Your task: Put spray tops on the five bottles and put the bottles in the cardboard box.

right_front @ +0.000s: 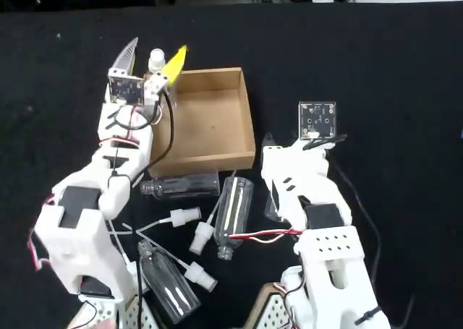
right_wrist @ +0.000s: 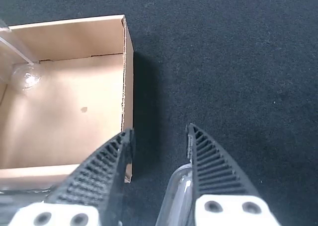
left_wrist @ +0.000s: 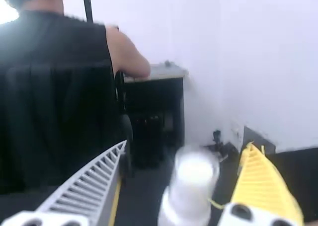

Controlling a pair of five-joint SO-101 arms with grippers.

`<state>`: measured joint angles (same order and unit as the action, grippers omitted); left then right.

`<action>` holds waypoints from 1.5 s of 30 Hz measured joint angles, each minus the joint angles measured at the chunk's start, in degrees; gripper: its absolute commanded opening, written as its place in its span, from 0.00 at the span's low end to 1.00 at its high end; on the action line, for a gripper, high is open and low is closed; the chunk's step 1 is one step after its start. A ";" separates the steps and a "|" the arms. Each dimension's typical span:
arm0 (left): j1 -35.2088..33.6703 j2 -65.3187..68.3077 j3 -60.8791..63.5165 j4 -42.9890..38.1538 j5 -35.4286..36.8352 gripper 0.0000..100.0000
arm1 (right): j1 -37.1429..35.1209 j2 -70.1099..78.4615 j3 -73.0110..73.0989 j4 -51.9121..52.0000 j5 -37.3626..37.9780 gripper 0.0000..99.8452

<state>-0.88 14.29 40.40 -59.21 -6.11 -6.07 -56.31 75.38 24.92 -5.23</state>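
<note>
My left gripper [right_front: 156, 45] points upward at the left wall of the cardboard box [right_front: 239, 112], open, its grey and yellow fingers spread. A clear bottle stands between them, its white spray top [right_front: 156, 58] [left_wrist: 191, 179] closer to the yellow finger [left_wrist: 258, 181]. The bottle's rounded base [right_wrist: 25, 78] sits in a corner of the box [right_wrist: 69, 112]. My right gripper [right_front: 268, 141] [right_wrist: 159, 134] hangs open over the black cloth just outside the box's right wall, with part of a clear bottle [right_wrist: 176, 198] below one finger.
In front of the box lie three clear bottles [right_front: 181, 186] [right_front: 233, 212] [right_front: 168, 282] without tops. Loose spray tops with tubes [right_front: 182, 215] [right_front: 202, 235] [right_front: 199, 275] lie between them. Red and white cables run across the arms' bases.
</note>
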 measured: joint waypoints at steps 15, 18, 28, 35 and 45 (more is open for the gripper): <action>-0.70 -23.82 -1.85 31.47 0.00 0.32 | 0.00 0.00 0.00 0.00 0.00 0.14; -3.25 -28.57 -6.15 43.34 0.00 0.32 | 0.00 0.00 0.00 0.00 0.00 0.14; -17.41 -34.20 -23.38 87.91 0.00 0.10 | 0.00 0.00 0.00 0.00 0.00 0.14; -18.99 -34.73 -13.10 106.37 0.18 0.12 | 0.00 0.00 0.00 0.00 0.00 0.14; -14.68 -34.55 -7.74 107.25 12.66 0.22 | 0.00 0.09 -9.32 13.01 0.00 0.14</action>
<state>-15.56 -20.26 32.66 48.04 6.55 -6.07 -56.22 66.07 37.93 -5.23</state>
